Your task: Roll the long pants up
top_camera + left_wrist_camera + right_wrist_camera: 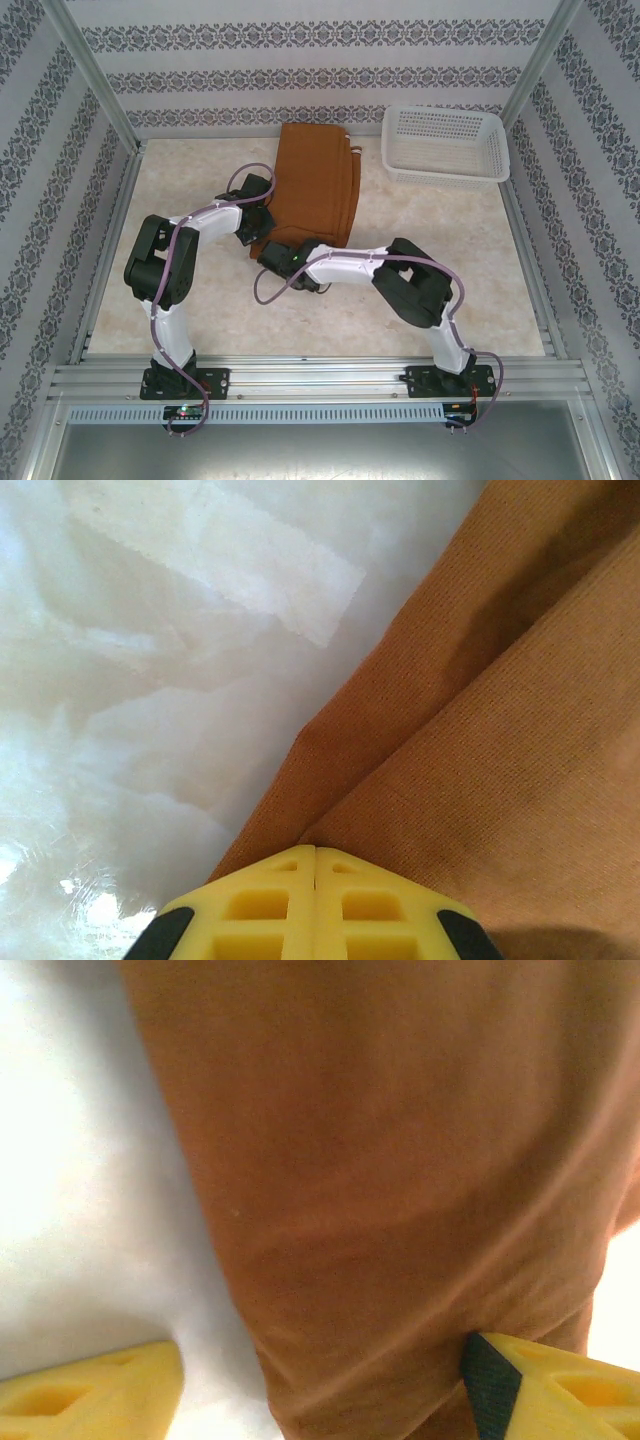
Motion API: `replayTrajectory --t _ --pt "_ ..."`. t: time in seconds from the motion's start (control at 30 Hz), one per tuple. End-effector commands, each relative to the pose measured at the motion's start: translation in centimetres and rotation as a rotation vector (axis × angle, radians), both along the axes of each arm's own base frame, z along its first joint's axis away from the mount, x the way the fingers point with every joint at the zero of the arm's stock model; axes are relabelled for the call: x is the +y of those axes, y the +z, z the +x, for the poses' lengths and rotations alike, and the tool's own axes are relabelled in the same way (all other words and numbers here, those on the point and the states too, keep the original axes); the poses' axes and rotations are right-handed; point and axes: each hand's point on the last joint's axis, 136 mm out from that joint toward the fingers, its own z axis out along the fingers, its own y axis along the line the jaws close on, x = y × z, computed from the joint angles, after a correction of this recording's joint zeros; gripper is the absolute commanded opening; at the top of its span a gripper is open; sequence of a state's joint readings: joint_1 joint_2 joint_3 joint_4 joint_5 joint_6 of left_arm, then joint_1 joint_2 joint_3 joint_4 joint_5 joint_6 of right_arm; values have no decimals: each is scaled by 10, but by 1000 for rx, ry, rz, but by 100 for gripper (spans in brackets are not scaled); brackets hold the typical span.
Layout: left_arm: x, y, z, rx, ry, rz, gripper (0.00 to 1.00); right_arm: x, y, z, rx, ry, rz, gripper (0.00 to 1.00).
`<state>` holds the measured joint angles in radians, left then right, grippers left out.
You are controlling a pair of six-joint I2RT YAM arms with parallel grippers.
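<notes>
The long pants (315, 185) lie on the far middle of the table (200, 310), folded into a long rust-brown slab that runs from the back wall toward the arms, with the layered edges showing along its right side. To their right and apart from them sits a white plastic mesh basket (445, 145) — rectangular, with slightly flared latticed walls. The tabletop is pale and glossy with a cloudy marble pattern. The walls (300, 40) carry bands of dark floral ornament, and a ribbed aluminium rail (320, 375) crosses the near edge.

Both arms reach in to the near end of the cloth. The left gripper (252, 235) is at the near-left corner. In its wrist view the pants (500, 730) show a fine, ribbed weave with one crisp diagonal fold, against the shiny table (150, 680), where a paler rectangular patch (250, 565) stands out. The left gripper (315, 852) has its yellow moulded fingers (260, 905), with recessed pockets and dark outer corners, pressed flat together right at the fold's edge — whether a layer of cloth is nipped between them I cannot tell.

The right gripper (275, 255) is at the near end. In its wrist view the right gripper (320, 1400) stands wide apart, straddling the soft, rounded end of the pants (400, 1160). One yellow finger (90, 1390) is over bare table, clear of the fabric, while the dark-faced one (550, 1390) is just at the cloth. It grips nothing.
</notes>
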<state>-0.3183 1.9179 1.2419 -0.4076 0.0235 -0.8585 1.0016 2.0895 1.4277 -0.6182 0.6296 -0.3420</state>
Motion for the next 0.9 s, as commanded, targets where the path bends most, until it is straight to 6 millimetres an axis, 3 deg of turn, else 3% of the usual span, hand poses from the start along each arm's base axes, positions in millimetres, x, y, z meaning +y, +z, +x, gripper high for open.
replayTrajectory --t 0.0,0.07,0.1,0.17,0.2,0.3,0.4,0.63,0.87 --pt "5 0 -13 46 -25 6 0 -1 -13 34 -30 -5 -2 73" --pt "7 4 -15 39 -20 5 0 -11 -22 44 11 -45 20 62" --pt "9 5 -16 36 -17 6 0 -15 -27 47 33 -66 40 51" --pt "11 9 -17 28 -13 4 0 -20 -35 49 106 -112 92 23" --pt "13 12 -18 24 -9 3 0 -23 -37 50 127 -123 106 2" --pt "20 24 -21 -5 7 -1 0 -27 -44 47 171 -133 113 0" --pt "29 43 -21 -48 36 1 0 -24 -38 40 205 -141 148 0" --pt "40 107 -26 -175 59 2 0 -2 12 12 378 -172 293 0" --pt "37 130 -46 -224 67 -71 0 18 60 -13 586 -235 409 0"
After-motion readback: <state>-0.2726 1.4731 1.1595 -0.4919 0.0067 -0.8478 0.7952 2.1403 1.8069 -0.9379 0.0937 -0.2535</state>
